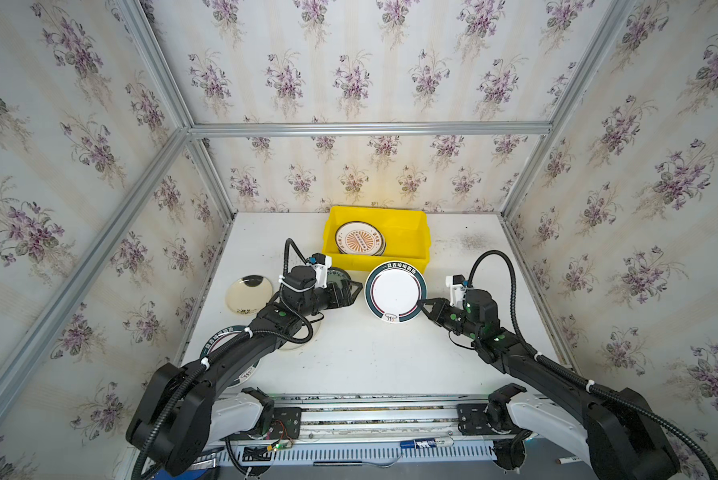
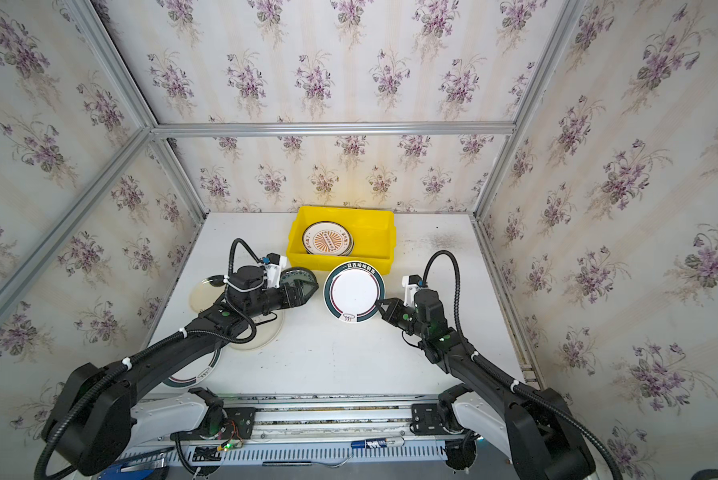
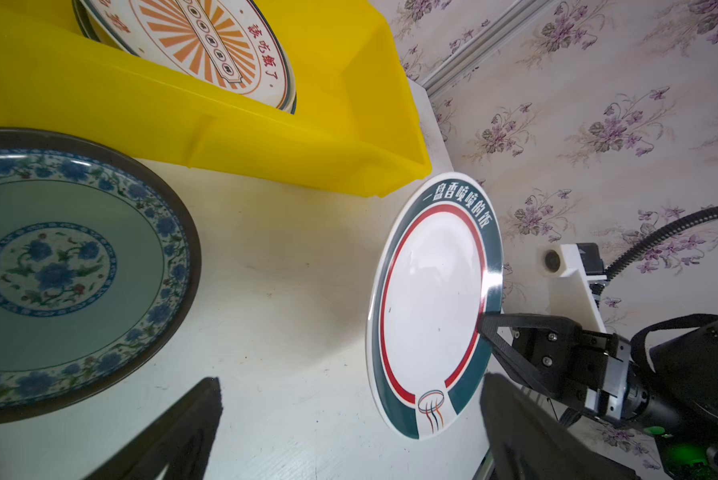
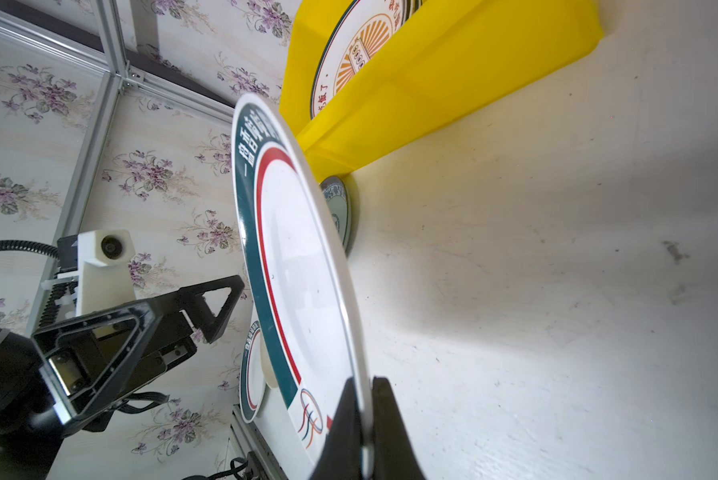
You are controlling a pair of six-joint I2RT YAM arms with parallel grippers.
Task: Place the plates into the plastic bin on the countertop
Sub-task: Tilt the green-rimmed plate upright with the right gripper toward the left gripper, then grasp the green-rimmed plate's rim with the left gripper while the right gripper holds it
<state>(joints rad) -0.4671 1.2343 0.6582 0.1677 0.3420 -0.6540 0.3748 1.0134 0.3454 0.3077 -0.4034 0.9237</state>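
The white countertop (image 1: 369, 357) fills the floor of the cell. The yellow plastic bin (image 1: 407, 249) stands at its far middle. In the bin's left half an orange-sunburst plate (image 1: 359, 237) lies on top of other plates whose rims show beneath it. Just near of the bin, a white plate with a dark green rim (image 1: 395, 297) is held tilted clear of the surface, its far edge by the bin's near wall. To its left a teal floral plate (image 3: 58, 266) rests flat on the countertop, close to the bin's near left corner. Farther left lies a cream plate (image 1: 249, 294). Nearer, partly under the left arm, sit a pale plate (image 2: 265, 332) and another green-rimmed plate (image 2: 195, 374). The right gripper (image 4: 363, 395) is pinched tight on the near right rim of the tilted plate, one finger on each face. The left gripper (image 1: 349, 293) hangs over the teal plate's right side with its jaws spread wide, holding nothing.
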